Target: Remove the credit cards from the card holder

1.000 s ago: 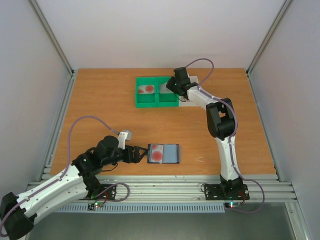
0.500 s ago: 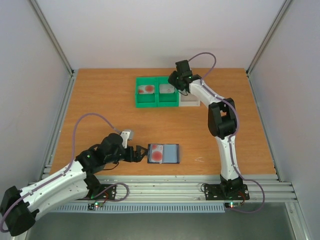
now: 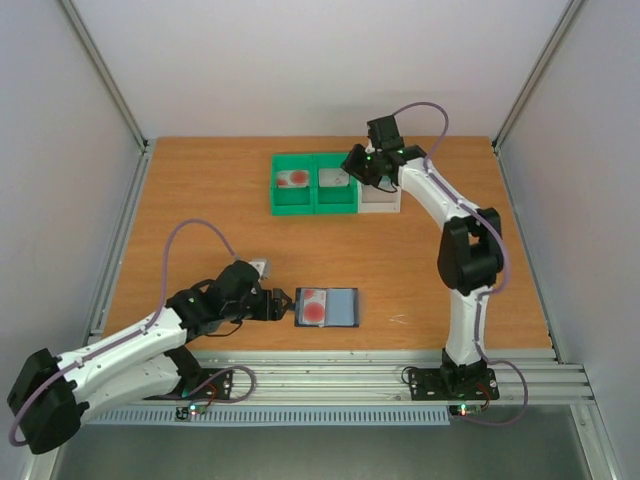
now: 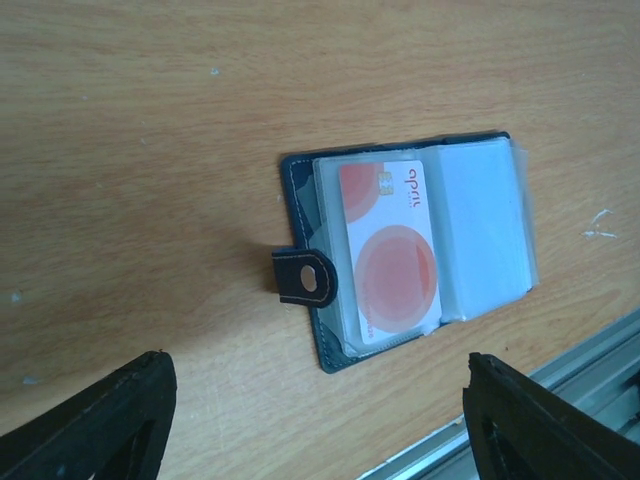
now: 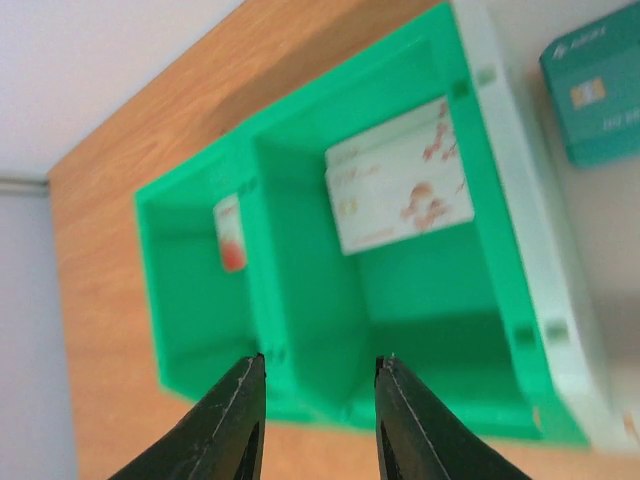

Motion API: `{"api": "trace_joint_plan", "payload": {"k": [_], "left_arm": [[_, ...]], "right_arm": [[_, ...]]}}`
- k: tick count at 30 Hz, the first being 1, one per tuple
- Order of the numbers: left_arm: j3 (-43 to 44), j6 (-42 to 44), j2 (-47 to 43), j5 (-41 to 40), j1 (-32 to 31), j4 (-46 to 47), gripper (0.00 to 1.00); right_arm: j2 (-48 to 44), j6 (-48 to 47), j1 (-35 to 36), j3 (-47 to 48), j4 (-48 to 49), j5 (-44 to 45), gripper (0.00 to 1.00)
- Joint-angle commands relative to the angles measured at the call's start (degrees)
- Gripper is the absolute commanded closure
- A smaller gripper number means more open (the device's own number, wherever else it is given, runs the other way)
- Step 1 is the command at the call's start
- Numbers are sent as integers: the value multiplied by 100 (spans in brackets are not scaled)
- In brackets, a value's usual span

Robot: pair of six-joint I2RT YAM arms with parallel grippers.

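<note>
The card holder (image 3: 340,308) lies open on the table near the front edge. In its left sleeve sits a pale credit card with a red round blotch (image 3: 314,307). The left wrist view shows the holder's dark edge (image 4: 298,195), its strap tab (image 4: 305,277) and that card (image 4: 392,250); the right sleeve looks clear. My left gripper (image 3: 284,305) is open just left of the holder, jaws wide apart and empty (image 4: 320,440). My right gripper (image 3: 356,166) hovers open and empty (image 5: 320,368) above the bins at the back.
A green two-compartment bin (image 3: 313,207) holds a card in each compartment, one red-blotched (image 5: 230,232) and one white with red marks (image 5: 400,190). A teal card (image 5: 595,95) lies in the white bin (image 3: 380,200) beside it. The table's metal front rail (image 4: 560,360) runs close to the holder.
My right gripper has opened and drawn up and to the right from the green bin, where a white card now lies. My left gripper has edged toward the holder, its jaws slightly narrower.
</note>
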Motion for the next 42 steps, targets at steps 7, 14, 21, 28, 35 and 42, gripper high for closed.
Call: {"api": "trace_joint_plan", "payload": {"k": [7,14,21,28,35,42], "left_arm": [[184,-124,423,-535,1,467,30],[119,-126,909,-498,2,1152,41],[111,-159,1687,164,0,1952,40],[295,-209,2086,814,3,2374,49],[568,-438,1993,566,-7,1871,57],[545,-553,1948,987,-10,2188,71]], "right_arm": [[-2297,-409,136,-2467,138,-1042,69],[-3258,-693,622,-3813,166,-1249,70],[-3814,-697,1210,-5001,463,-1230,70],[-3698,-381,2000,-5627,1108,-1235,70],[-3295,-249,2358,-5734,1410,-1014,73],[-2884,-38,2417,-5854,1829,-1080,81]]}}
